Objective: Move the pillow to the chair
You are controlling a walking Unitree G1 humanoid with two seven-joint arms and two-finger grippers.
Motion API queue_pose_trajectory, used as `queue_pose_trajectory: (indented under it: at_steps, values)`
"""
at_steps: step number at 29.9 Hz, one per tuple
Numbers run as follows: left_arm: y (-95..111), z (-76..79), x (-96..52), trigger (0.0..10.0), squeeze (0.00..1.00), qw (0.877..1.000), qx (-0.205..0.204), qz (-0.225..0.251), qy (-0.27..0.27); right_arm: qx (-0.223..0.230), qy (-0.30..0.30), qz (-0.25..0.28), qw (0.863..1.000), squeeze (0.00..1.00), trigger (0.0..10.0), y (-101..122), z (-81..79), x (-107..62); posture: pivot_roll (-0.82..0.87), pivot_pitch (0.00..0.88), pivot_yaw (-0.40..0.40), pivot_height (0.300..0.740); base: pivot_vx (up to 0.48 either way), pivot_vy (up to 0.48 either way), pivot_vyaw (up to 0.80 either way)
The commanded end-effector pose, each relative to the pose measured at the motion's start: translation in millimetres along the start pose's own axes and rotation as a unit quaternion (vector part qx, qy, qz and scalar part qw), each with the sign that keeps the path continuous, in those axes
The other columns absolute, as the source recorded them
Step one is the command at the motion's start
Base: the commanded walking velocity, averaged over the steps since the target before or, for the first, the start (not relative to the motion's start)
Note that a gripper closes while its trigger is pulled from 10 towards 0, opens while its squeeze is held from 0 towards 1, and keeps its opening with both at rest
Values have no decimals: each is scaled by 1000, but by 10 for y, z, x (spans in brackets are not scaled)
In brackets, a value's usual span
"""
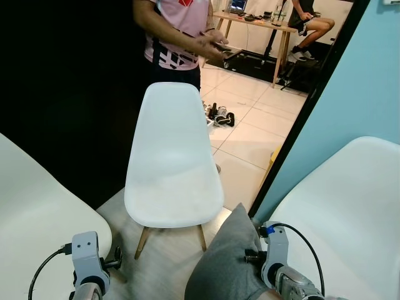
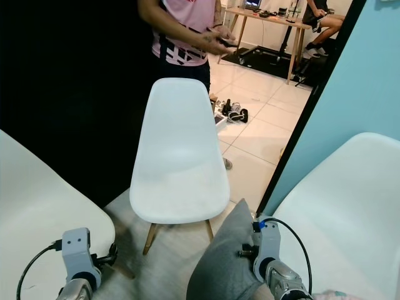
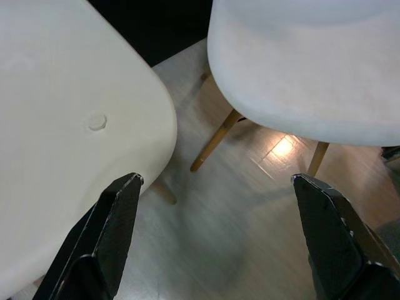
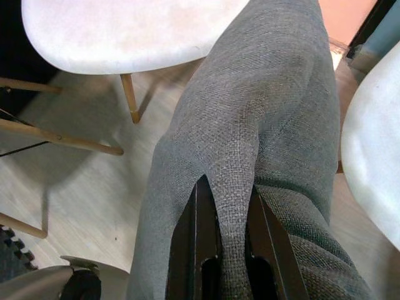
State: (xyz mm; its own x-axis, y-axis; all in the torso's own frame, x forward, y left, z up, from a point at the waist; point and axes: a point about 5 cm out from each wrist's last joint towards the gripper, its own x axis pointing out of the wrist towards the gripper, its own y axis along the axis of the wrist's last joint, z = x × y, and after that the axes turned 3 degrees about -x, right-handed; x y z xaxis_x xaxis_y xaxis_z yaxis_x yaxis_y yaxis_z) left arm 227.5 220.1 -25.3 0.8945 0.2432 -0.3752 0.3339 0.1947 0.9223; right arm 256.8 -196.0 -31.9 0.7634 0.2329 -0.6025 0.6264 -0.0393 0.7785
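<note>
We are pinching the pillow (image 4: 250, 125) in our right gripper (image 4: 225, 219), probably short of the chair (image 1: 172, 156) ahead; our left gripper (image 3: 219, 231) is hanging spread.

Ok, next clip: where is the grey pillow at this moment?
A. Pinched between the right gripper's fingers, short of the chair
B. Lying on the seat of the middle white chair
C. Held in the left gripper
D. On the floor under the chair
A: the right wrist view shows the right gripper shut on a fold of the grey pillow, while the middle white chair ahead has a bare seat and the left gripper is open.
</note>
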Motion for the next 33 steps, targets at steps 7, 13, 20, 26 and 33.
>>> queue_pose_trajectory:
  at_steps: [7, 13, 20, 26, 33]
  values:
    - [189, -134, 20, 10000, 0, 999, 10, 46, 16, 22, 39, 92, 995, 0, 10000, 450, 9, 46, 94, 0, -101, 720, 0, 0, 0]
    - [725, -165, 55, 10000, 0, 988, 40, 146, -2, -63, 141, 243, 958, 0, 10000, 1594, -359, 83, 92, 0, -99, 720, 0, 0, 0]
    - [1198, -47, -21, 10000, 0, 973, 32, 226, -15, -96, 202, 364, 904, 0, 10000, 2245, -840, -159, 92, 0, -98, 720, 0, 0, 0]
    - [1591, 283, -185, 10000, 0, 955, 17, 291, -55, -67, 238, 414, 876, 0, 10000, 2458, -995, -343, 93, 0, -96, 720, 0, 0, 0]
    - [1846, 443, -332, 10000, 0, 946, 33, 315, -71, -65, 246, 386, 887, 0, 10000, 2302, -1072, -342, 89, 0, -91, 720, 73, 0, 0]
